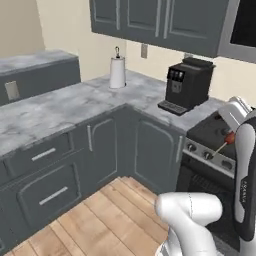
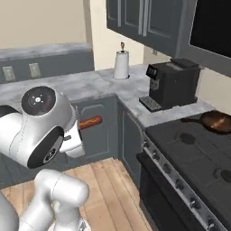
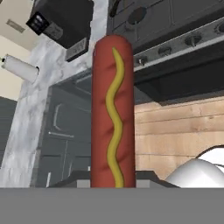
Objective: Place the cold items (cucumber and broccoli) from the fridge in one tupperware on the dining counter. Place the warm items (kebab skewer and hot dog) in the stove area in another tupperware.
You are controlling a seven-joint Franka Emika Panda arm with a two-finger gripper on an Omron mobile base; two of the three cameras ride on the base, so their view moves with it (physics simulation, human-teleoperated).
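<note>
The end effector [image 3: 113,186] is clamped nearly shut on the base of the hot dog [image 3: 112,109], which juts out long above the floor. Toward ten o'clock lies the worktop [image 2: 85,85]; at two o'clock, the stove [image 2: 189,149]. Gripped at one end only, the hot dog could pivot or slip during a swing.

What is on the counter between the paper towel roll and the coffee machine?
Nothing. In the right base view the grey counter between the paper towel roll and the coffee machine is bare.
</note>
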